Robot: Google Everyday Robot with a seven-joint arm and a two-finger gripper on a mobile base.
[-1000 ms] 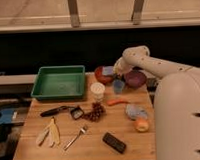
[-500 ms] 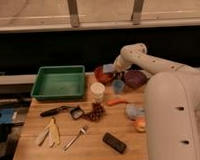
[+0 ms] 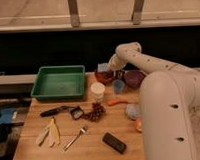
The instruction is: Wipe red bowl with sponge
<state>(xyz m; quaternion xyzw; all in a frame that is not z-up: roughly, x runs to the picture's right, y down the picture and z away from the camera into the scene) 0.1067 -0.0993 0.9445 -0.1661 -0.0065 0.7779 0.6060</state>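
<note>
The red bowl (image 3: 104, 77) stands at the back of the wooden table (image 3: 91, 147), right of the green tray. My gripper (image 3: 106, 69) reaches in from the right and sits right over the bowl's rim, pointing down into it. It is shut on a pale sponge (image 3: 102, 68), which rests at the bowl's top. The gripper and sponge hide the inside of the bowl.
A purple bowl (image 3: 135, 78) and a blue cup (image 3: 119, 86) stand just right of the red bowl, and a white cup (image 3: 97, 90) stands in front of it. The green tray (image 3: 60, 82) is at the left. A carrot (image 3: 117, 101), a pinecone-like cluster (image 3: 96, 112), a black utensil (image 3: 55, 111), a fork (image 3: 75, 138) and a black block (image 3: 114, 142) lie nearer. My arm (image 3: 167, 106) fills the right side.
My gripper has moved a little left with the sponge, over the red bowl. The table items have not moved.
</note>
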